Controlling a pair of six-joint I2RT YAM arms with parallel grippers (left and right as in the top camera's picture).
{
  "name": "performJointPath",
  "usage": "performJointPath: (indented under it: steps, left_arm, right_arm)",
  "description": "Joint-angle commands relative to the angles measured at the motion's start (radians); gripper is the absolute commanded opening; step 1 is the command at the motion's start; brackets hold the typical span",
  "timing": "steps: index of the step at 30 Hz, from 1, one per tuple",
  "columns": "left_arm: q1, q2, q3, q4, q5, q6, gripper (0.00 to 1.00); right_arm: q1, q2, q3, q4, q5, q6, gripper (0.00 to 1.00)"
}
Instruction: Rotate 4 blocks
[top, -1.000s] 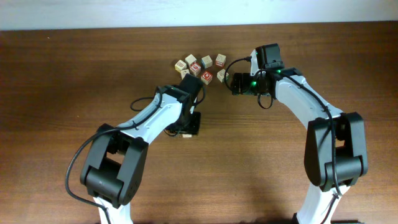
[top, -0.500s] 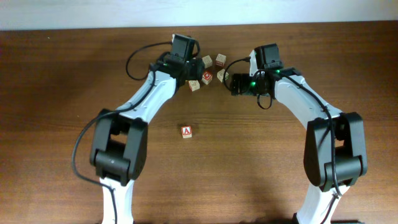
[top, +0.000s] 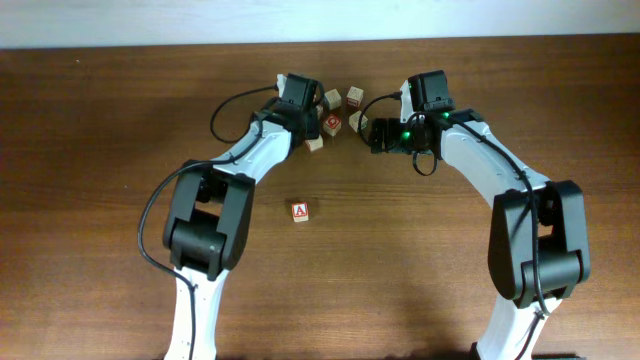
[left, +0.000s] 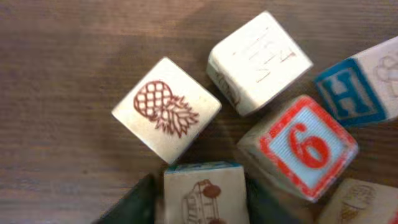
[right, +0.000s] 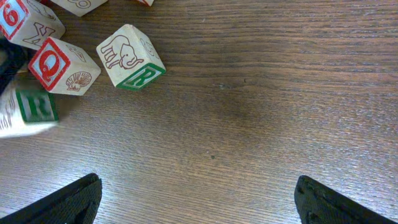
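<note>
"A" block, "6" block, left gripper maybe pinching truck block, right gripper spread

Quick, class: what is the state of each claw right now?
Left claw: straddles the truck block; grip cannot be told.
Right claw: open, empty.

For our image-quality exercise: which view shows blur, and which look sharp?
Right wrist view: the green-and-white block at the left edge is smeared, the elephant block crisp; left wrist view: the pineapple block is sharp; overhead view: evenly lit, no glare.
</note>
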Motion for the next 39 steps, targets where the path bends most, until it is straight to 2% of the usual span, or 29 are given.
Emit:
performJointPath:
  steps: [1, 5, 8, 11, 12, 14, 16, 19, 22, 25, 26, 27, 28, 29, 31, 34, 35, 36, 38, 39]
  left_arm:
    - [-0.001, 0.02, 0.003, 0.01, 0.013, -0.004, 0.33]
    - [0.0, -0.003, 0.036, -0.01, -0.017, 0.008, 0.29]
    - [0.0, -0.157, 0.051, -0.18, -0.024, 0.008, 0.31]
    - [-0.001, -0.3, 0.051, -0.531, -0.008, 0.007, 0.31]
    - [-0.001, -0.317, 0.051, -0.655, 0.017, 0.006, 0.26]
    - [-0.001, -0.315, 0.033, -0.884, 0.075, 0.006, 0.27]
    - [-0.002, -0.314, -0.05, -0.958, 0.121, 0.007, 0.27]
    - [-0.001, -0.314, -0.234, -0.858, 0.191, 0.006, 0.28]
    - [-0.001, -0.313, -0.31, -0.741, 0.288, 0.006, 0.29]
    - [-0.004, -0.313, -0.364, -0.623, 0.288, 0.006, 0.34]
    - [-0.004, -0.313, -0.378, -0.588, 0.288, -0.005, 0.4]
    - [-0.004, -0.313, -0.379, -0.576, 0.293, -0.005, 0.51]
    - [-0.004, -0.313, -0.379, -0.566, 0.293, -0.005, 0.67]
    - [-0.004, -0.314, -0.378, -0.558, 0.292, -0.004, 0.71]
    - [-0.003, -0.314, -0.36, -0.552, 0.292, -0.004, 0.73]
    - [0.012, -0.314, -0.217, -0.547, 0.225, 0.007, 0.77]
    - [0.023, -0.314, -0.158, -0.521, 0.18, 0.008, 0.82]
    - [0.039, -0.314, -0.087, -0.438, 0.171, 0.064, 0.87]
    - [0.046, -0.306, -0.022, -0.278, 0.146, 0.157, 0.85]
    - [0.048, -0.254, 0.048, -0.205, 0.087, 0.219, 0.89]
  right_arm:
    - [0.007, 0.0, 0.006, 0.0, 0.01, 0.008, 0.98]
    - [0.007, 0.0, 0.006, -0.001, 0.01, 0.007, 0.98]
    - [0.007, 0.0, 0.006, -0.001, 0.01, 0.007, 0.98]
    - [0.007, 0.0, 0.006, -0.001, 0.01, 0.007, 0.98]
    - [0.007, 0.0, 0.006, -0.001, 0.01, 0.007, 0.98]
    - [0.007, 0.0, 0.006, -0.003, 0.01, 0.007, 0.98]
    - [0.007, 0.0, 0.006, -0.003, 0.01, 0.007, 0.98]
    - [0.007, 0.0, 0.006, -0.004, 0.01, 0.007, 0.98]
    - [0.007, 0.0, 0.006, -0.004, 0.01, 0.007, 0.98]
    - [0.007, 0.0, 0.006, -0.004, 0.01, 0.007, 0.98]
    - [0.007, 0.0, 0.006, -0.004, 0.01, 0.007, 0.98]
    - [0.007, 0.0, 0.006, -0.004, 0.01, 0.007, 0.98]
    - [0.007, 0.0, 0.006, -0.004, 0.01, 0.007, 0.98]
    - [0.007, 0.0, 0.006, -0.004, 0.01, 0.007, 0.98]
    - [0.007, 0.0, 0.006, -0.004, 0.01, 0.007, 0.98]
    - [0.007, 0.0, 0.006, -0.004, 0.01, 0.007, 0.98]
    - [0.007, 0.0, 0.006, -0.004, 0.009, 0.007, 0.98]
    - [0.007, 0.0, 0.006, -0.004, 0.009, 0.007, 0.98]
    - [0.007, 0.0, 0.006, -0.004, 0.009, 0.008, 0.98]
    - [0.007, 0.0, 0.006, -0.004, 0.009, 0.008, 0.98]
